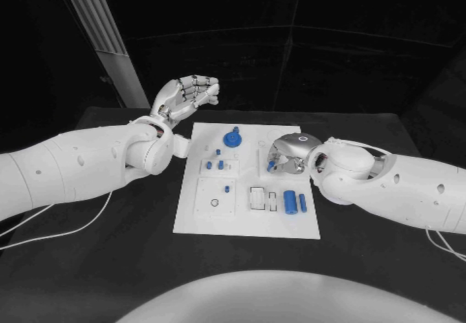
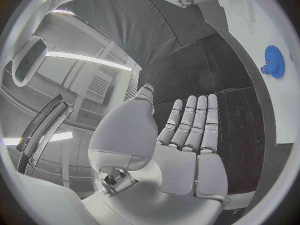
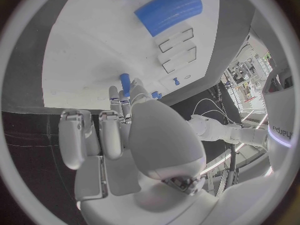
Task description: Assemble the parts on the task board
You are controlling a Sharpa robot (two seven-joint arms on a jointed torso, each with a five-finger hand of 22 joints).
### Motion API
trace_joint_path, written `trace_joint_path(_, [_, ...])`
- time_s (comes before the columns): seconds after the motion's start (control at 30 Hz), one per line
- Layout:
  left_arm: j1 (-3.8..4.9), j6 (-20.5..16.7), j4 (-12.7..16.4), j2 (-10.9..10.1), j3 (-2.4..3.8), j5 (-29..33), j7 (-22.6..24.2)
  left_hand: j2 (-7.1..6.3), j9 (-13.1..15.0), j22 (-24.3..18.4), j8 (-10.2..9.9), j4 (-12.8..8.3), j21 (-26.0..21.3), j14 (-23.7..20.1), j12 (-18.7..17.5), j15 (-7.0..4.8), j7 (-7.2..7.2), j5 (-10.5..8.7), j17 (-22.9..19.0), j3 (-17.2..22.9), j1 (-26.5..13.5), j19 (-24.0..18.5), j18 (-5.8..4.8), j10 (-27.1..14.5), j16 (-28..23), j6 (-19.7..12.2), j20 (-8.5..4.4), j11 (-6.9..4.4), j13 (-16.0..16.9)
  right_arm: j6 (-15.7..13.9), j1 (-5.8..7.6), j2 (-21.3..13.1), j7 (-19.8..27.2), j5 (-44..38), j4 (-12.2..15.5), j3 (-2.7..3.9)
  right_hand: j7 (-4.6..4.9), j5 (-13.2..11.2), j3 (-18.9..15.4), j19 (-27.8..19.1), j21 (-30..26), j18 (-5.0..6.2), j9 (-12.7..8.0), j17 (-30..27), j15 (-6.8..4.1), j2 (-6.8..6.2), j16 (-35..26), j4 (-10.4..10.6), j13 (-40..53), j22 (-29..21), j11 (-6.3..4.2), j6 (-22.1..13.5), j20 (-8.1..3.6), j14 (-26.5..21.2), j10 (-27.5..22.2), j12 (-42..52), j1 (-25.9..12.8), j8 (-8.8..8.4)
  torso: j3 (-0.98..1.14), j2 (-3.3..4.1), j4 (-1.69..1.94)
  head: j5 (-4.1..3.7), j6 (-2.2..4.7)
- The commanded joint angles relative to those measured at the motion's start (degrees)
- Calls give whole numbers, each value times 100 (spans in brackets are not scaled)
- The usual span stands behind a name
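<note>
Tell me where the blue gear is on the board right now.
In the head view, the blue gear sits near the far edge of the white board, between the raised left hand and the right hand.

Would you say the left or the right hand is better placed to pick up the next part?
Probably the right hand: it hovers low over the task board; the left hand is raised beyond the board's far corner.

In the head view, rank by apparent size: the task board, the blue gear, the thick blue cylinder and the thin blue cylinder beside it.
1. task board
2. blue gear
3. thick blue cylinder
4. thin blue cylinder

Gear and thick cylinder look close; that order is unsure.
</note>
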Motion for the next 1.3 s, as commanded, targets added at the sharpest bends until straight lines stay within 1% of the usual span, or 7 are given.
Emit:
trace_joint_path(0.03, [9, 51, 9, 1, 4, 12, 754, 68, -8, -8, 20, -7, -27, -49, 23, -2, 614, 40, -7, -36, 6, 40, -119, -35, 26, -48, -15, 15, -9, 196, 4, 32, -56, -80, -23, 2, -10, 13, 6, 394, -42, 57, 7, 350, -40, 16, -2, 41, -13, 1335, -8, 88, -54, 377, 91, 42, 63, 46, 0, 0, 3, -1, -1])
trace_joint_path(0.2, [9, 50, 11, -3, 4, 12, 753, 68, -8, -8, 20, -7, -27, -49, 23, -2, 614, 40, -7, -36, 6, 40, -119, -35, 26, -48, -15, 15, -9, 227, -10, 66, -56, -87, -56, 2, -54, 14, 54, 392, -45, 58, 23, 350, -59, 92, -1, 71, -27, 1334, -44, 228, -64, 378, 233, 46, 137, 97, 0, -4, 2, 2, -1])
trace_joint_path(0.3, [9, 48, 12, -8, 4, 12, 753, 68, -8, -8, 20, -7, -27, -49, 23, -2, 614, 40, -7, -36, 6, 40, -119, -35, 26, -48, -15, 15, -9, 224, -19, 82, -57, -133, -67, 2, -113, 14, 124, 396, -40, 57, 45, 354, -99, 198, 0, 84, -31, 1337, -91, 372, -86, 380, 344, 49, 212, 159, 0, 0, 1, 2, -1])
trace_joint_path(0.5, [9, 46, 15, -12, 4, 12, 754, 68, -8, -8, 20, -7, -27, -49, 23, -2, 614, 40, -7, -36, 6, 40, -119, -35, 26, -48, -15, 15, -9, 88, -29, 87, -62, -248, -67, 2, -178, 14, 199, 391, -50, 60, 68, 357, -150, 308, 1, 134, -44, 1333, -145, 549, -138, 382, 504, 6, 297, 225, 0, -2, -3, 9, -1])
trace_joint_path(0.7, [9, 42, 21, -24, 4, 12, 755, 68, -8, -8, 20, -7, -27, -49, 23, -2, 614, 40, -7, -36, 6, 40, -119, -35, 26, -48, -15, 15, -9, -82, -34, 64, -43, -278, -58, 2, -182, 13, 202, 391, -50, 60, 68, 363, -155, 312, 3, 148, -46, 1333, -149, 573, -148, 384, 532, -18, 306, 229, 1, -2, -1, 13, -1])
trace_joint_path(0.97, [9, 39, 33, -50, 4, 12, 757, 68, -8, -8, 20, -7, -27, -49, 23, -2, 614, 40, -7, -36, 6, 40, -119, -35, 26, -48, -15, 15, -9, -588, -36, -23, 108, -287, 20, 3, -174, 13, 188, 394, -46, 58, 67, 366, -151, 298, 4, 165, -47, 1335, -143, 593, -153, 385, 562, -47, 298, 229, 3, -1, 1, 30, -1])
trace_joint_path(1.3, [8, 43, 16, -45, 4, 12, 751, 91, -8, -12, 52, -8, -31, -67, 60, 1, 617, 46, -52, -63, 20, 43, -122, -57, 71, -71, -15, 19, -9, -1034, -24, -309, 237, -284, 409, 16, -165, 13, 171, 399, -39, 55, 65, 382, -140, 283, 10, 173, -47, 1339, -133, 616, -152, 389, 594, -78, 288, 228, -5, -4, -1, 39, -1])
